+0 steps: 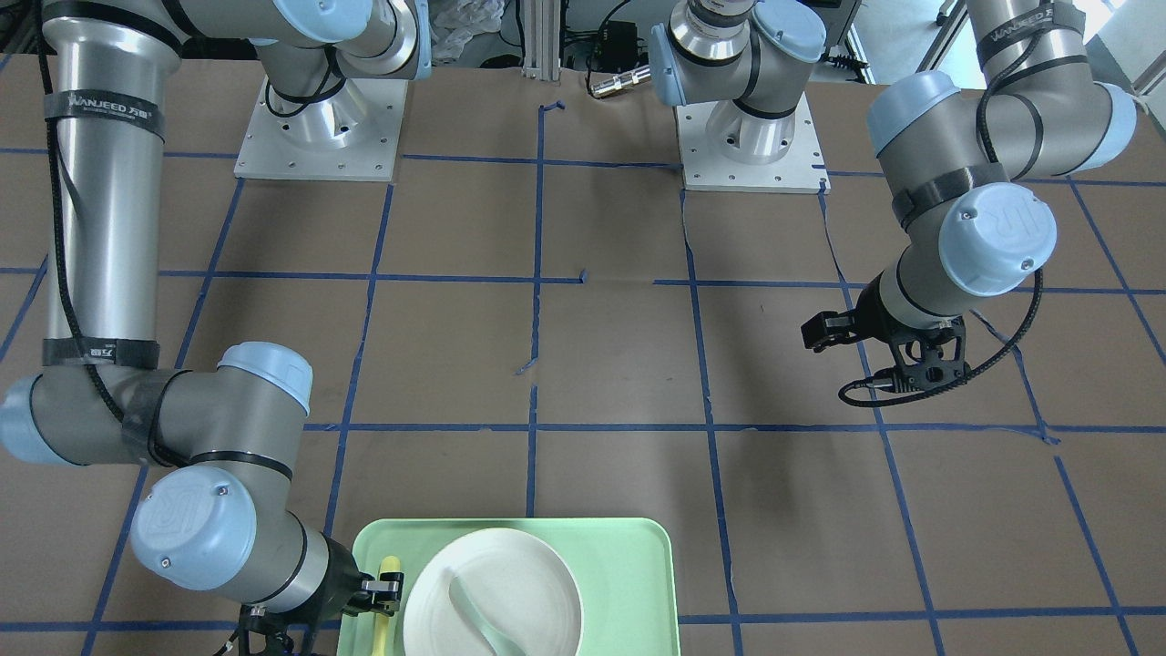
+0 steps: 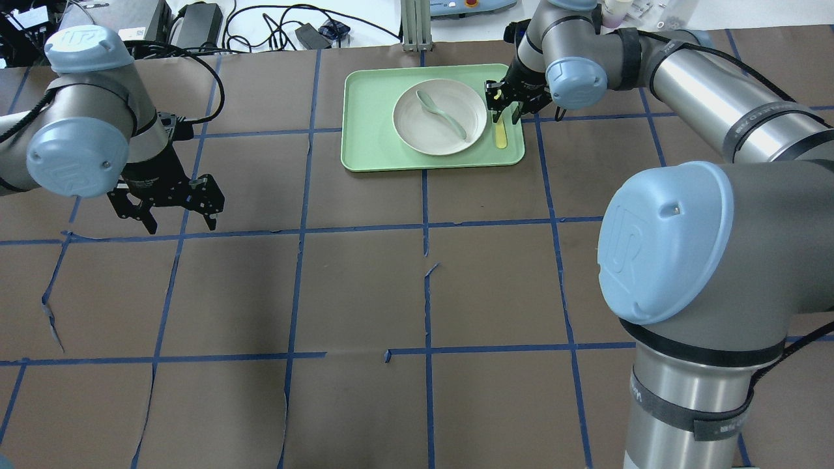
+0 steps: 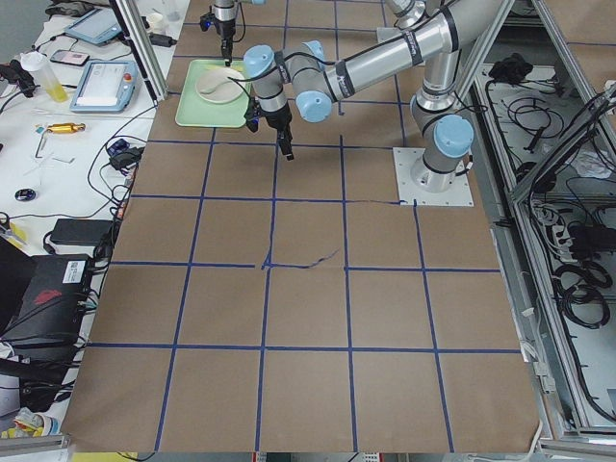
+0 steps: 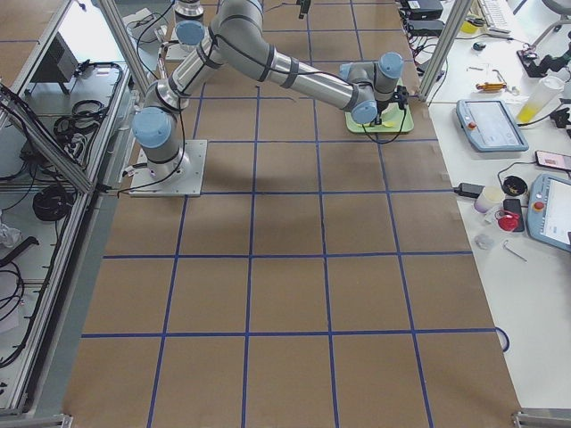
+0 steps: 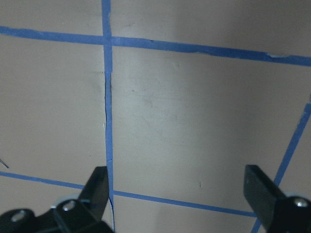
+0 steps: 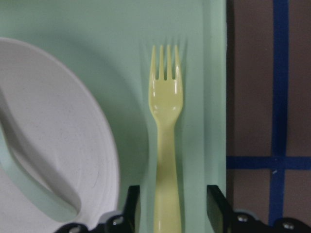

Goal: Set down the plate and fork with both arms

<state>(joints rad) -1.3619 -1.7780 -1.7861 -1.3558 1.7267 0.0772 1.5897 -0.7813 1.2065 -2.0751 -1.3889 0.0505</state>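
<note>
**Right arm.** The right hand (image 2: 503, 113) is positioned over the right-hand edge strip of the light green tray (image 2: 368, 133), at the far side of the bench (image 2: 358, 286). Its state is released. The wrist view shows its two fingers (image 6: 132, 204) straddling the handle of the pale-yellow fork (image 6: 165, 121), with a visible gap of tray on each side of the handle. No contact with the fork is seen. Whether the fingertips touch the tray floor cannot be determined.

**Fork.** It lies flat on the tray in the narrow strip between the plate and the tray's raised right wall, parallel to that wall. It sits just beside the plate rim and does not touch it.

**Plate.** The round off-white plate (image 2: 417, 130) rests on the tray, right of the tray's centre. A pale grey-green spoon (image 2: 443, 116) lies diagonally inside it.

**Left arm.** The left hand (image 2: 179, 221) hangs above bare brown bench covering on the robot's left, well apart from the tray. Its state is released and it holds nothing. The wrist view shows its fingers (image 5: 97, 187) spread wide over the blue tape grid lines (image 2: 424, 195), with only bench surface between them.
</note>
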